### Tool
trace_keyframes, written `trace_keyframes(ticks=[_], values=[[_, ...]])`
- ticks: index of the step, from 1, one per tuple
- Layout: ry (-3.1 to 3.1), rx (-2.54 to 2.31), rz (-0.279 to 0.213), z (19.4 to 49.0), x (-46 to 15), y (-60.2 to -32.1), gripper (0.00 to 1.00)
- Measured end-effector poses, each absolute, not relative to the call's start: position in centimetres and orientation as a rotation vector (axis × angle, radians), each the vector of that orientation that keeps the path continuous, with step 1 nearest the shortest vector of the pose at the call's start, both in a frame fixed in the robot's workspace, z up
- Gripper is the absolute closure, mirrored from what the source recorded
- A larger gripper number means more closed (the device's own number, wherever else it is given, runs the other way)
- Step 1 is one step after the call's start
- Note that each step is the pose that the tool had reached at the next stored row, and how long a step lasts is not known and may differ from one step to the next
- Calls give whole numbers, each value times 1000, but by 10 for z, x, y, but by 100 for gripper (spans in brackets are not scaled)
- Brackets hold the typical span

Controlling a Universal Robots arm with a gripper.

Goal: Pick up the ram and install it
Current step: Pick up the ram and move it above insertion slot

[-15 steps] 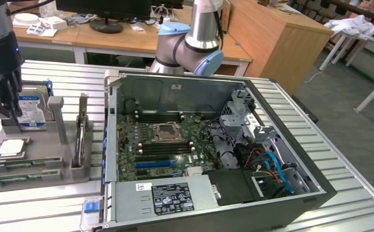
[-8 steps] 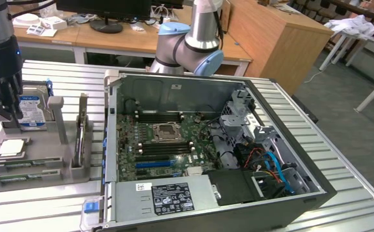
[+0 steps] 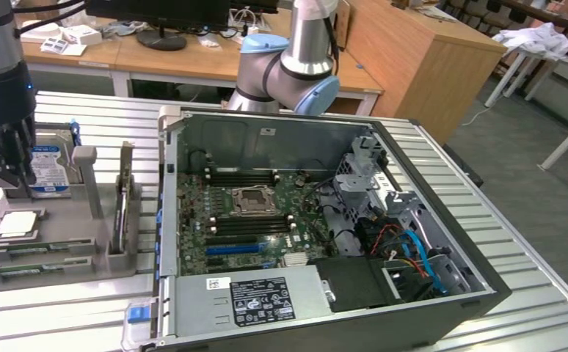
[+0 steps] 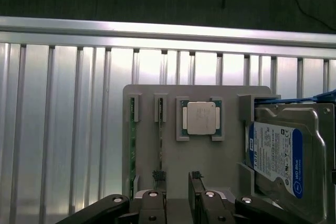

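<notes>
Gripper (image 4: 176, 178) hangs with its jaws spread and nothing between them, low over the gray tray (image 4: 173, 157). One fingertip (image 4: 157, 176) lines up with the ram (image 4: 160, 140) (a green stick on edge in its slot), near the processor (image 4: 200, 118) and the hard drive (image 4: 275, 156).

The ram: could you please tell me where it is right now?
Two ram sticks stand on edge in the grey holder tray, beside the CPU, at the exterior view's left of the open computer case.
</notes>
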State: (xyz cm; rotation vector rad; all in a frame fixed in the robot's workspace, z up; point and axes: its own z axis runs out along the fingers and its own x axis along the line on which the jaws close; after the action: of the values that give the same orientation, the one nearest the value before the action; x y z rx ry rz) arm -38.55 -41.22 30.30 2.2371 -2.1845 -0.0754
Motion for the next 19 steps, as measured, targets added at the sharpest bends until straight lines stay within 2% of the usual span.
trace_keyframes(ticks=[19], values=[[-2185, 2237, -75, 288, -385, -412, 69]])
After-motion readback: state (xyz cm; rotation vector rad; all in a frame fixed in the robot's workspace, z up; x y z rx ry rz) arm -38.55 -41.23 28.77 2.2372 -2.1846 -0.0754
